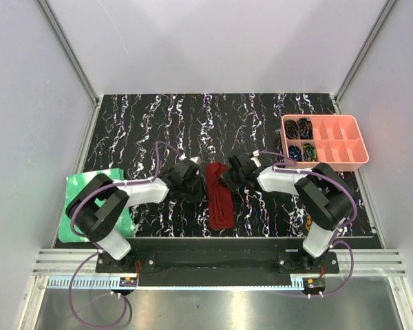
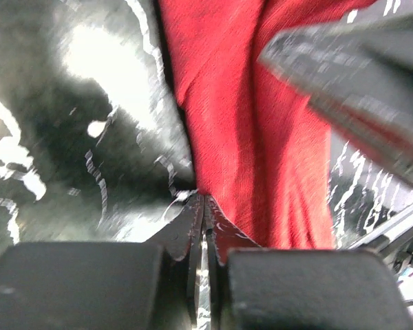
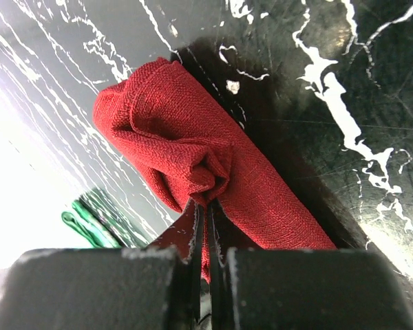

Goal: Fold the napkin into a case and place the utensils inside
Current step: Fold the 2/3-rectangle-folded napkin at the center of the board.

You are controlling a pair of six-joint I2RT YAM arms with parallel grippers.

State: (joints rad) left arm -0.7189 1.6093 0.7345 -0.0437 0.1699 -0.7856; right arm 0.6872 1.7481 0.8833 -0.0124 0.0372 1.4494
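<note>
The dark red napkin [image 1: 220, 196] lies mid-table as a narrow long strip, running towards me. My left gripper [image 1: 197, 180] is at its upper left edge, jaws shut on the cloth's edge, as the left wrist view [image 2: 204, 199] shows, with red cloth [image 2: 261, 137] beyond it. My right gripper [image 1: 228, 179] is at the upper right edge. In the right wrist view it [image 3: 206, 205] is shut on a bunched fold of the napkin [image 3: 179, 144]. The right gripper's finger [image 2: 358, 82] shows blurred in the left wrist view. No gold utensils are clearly in view.
A pink compartment tray [image 1: 321, 117] with dark coiled items stands at the back right. A bright green crinkled sheet [image 1: 74, 199] lies at the left edge under the left arm and also shows in the right wrist view [image 3: 89, 220]. A small yellowish thing [image 1: 308, 222] peeks beside the right arm.
</note>
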